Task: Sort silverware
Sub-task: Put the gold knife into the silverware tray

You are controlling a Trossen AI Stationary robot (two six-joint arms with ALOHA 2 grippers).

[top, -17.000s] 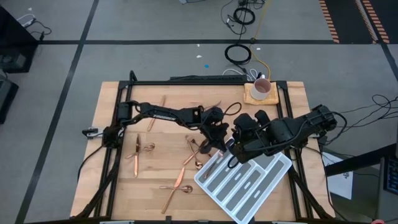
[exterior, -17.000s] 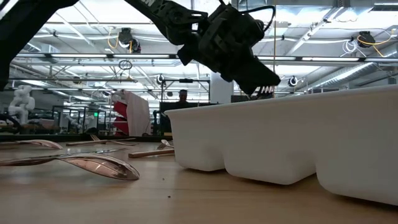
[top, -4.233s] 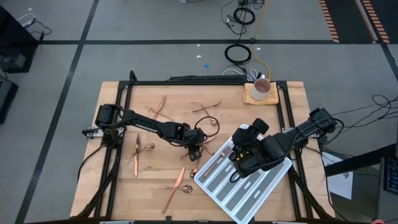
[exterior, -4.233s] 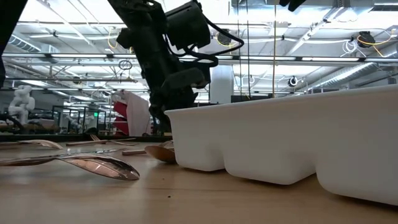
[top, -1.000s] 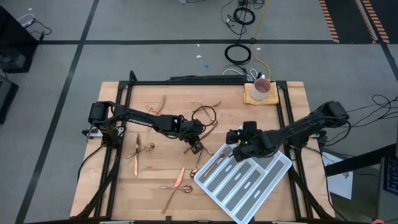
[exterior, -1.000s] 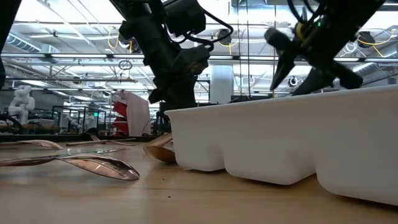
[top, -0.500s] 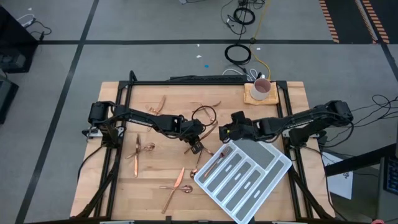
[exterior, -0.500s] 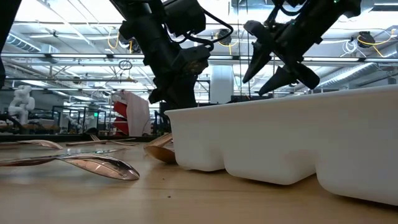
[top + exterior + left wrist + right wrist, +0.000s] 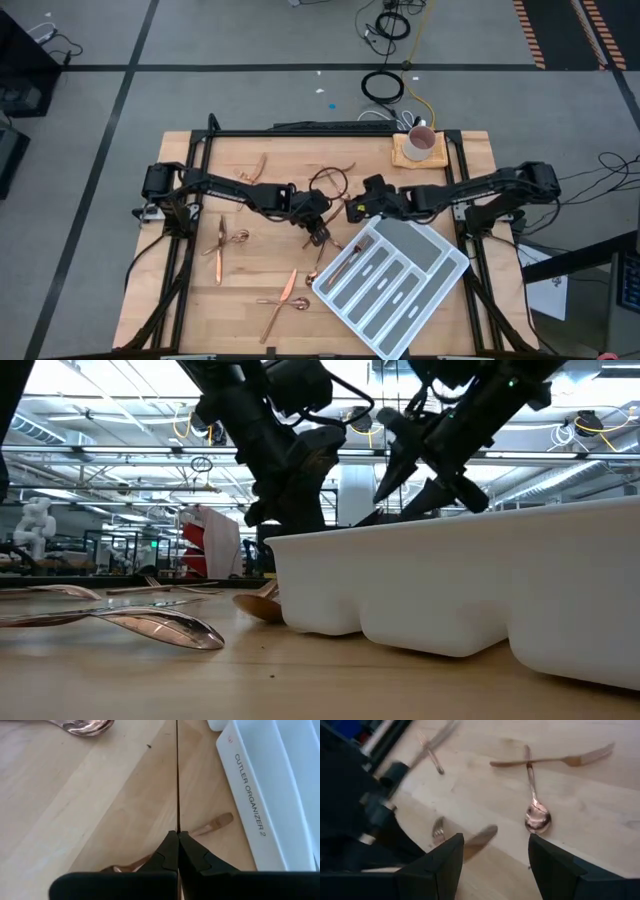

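Since half a second ago my right gripper [image 9: 352, 210] has slid further left off the white tray [image 9: 440, 268] and now sits over bare worktop [image 9: 190, 300] beside the tray's upper-left corner, close to the left gripper [image 9: 318, 236]. A second ago it was over the tray's upper-left corner. Its jaws stand apart with nothing between them, as the right wrist view shows. The left gripper has barely shifted; it is clenched, its fingers pressed flat together, just above a copper handle [image 9: 212, 824] lying by the tray's edge. I cannot tell whether it pinches anything.

The silverware is slim, shiny rose-gold. One piece [image 9: 348, 262] already lies in the tray's left-hand slot. A spoon [image 9: 536, 818] with a fork [image 9: 580, 758] crossing its handle lies ahead of the right gripper. More pieces are scattered over the left half of the worktop: a pair [image 9: 222, 242] near the left rail, a crossed pair [image 9: 283, 298] at the front, another [image 9: 252, 170] towards the back. In the low view a spoon bowl [image 9: 165, 628] gleams in front.
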